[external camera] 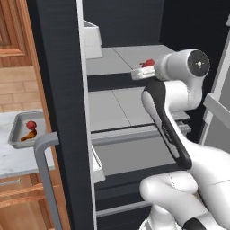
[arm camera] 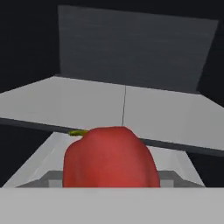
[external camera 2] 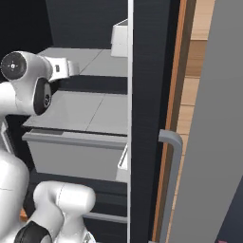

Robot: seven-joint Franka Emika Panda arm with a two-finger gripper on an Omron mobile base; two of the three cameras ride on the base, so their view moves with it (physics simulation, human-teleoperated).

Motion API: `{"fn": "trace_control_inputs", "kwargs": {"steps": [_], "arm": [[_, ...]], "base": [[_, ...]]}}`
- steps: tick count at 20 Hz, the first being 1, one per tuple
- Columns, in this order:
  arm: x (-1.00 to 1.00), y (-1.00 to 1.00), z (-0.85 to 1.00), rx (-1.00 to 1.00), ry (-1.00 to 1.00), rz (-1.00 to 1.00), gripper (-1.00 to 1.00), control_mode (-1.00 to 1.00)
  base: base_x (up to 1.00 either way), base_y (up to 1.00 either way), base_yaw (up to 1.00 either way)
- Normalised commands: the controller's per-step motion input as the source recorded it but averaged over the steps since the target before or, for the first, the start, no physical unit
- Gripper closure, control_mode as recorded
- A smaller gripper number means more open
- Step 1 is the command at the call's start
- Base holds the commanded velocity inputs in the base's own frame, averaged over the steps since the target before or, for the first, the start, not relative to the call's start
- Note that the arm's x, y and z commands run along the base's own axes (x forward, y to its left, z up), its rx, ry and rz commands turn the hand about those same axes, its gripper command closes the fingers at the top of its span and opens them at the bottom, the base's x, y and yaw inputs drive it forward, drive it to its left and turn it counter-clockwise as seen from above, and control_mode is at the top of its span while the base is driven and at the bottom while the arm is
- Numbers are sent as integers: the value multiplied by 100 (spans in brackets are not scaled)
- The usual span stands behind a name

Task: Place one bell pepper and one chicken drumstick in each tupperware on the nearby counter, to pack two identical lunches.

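My gripper (external camera: 143, 71) reaches into the open fridge at the front edge of the upper shelf (external camera: 121, 60). It is shut on a glossy red bell pepper (external camera: 148, 63). In the hand view that bell pepper (arm camera: 109, 157) looms close and hides the fingertips. On the marble counter (external camera: 18, 159) at the left stands the grey rectangular tupperware (external camera: 15, 130). Inside it lie a second bell pepper (external camera: 30, 125) and a golden-brown chicken drumstick (external camera: 28, 136).
The dark fridge door (external camera: 58, 99) stands open between the arm and the counter, its grey handle (external camera: 45, 170) low down. A white box (external camera: 92, 38) is fixed to the inside of that door. A lower shelf (external camera: 117, 110) and a drawer lie beneath.
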Motion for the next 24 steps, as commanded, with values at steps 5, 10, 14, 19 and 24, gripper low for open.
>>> {"fn": "trace_control_inputs", "kwargs": {"steps": [5, 10, 14, 19, 24], "arm": [[-100, -37, 24, 0, -31, 0, 100, -100], [-100, -26, 30, 0, -19, 0, 100, -100], [-48, -3, 22, 0, 0, 0, 100, 100], [0, 0, 0, 0, 0, 0, 100, 100], [0, 0, 0, 0, 0, 0, 100, 100]], "base": [[0, 0, 0], [0, 0, 0], [-40, -4, 0], [-78, -4, 0], [-87, 0, 0]]}}
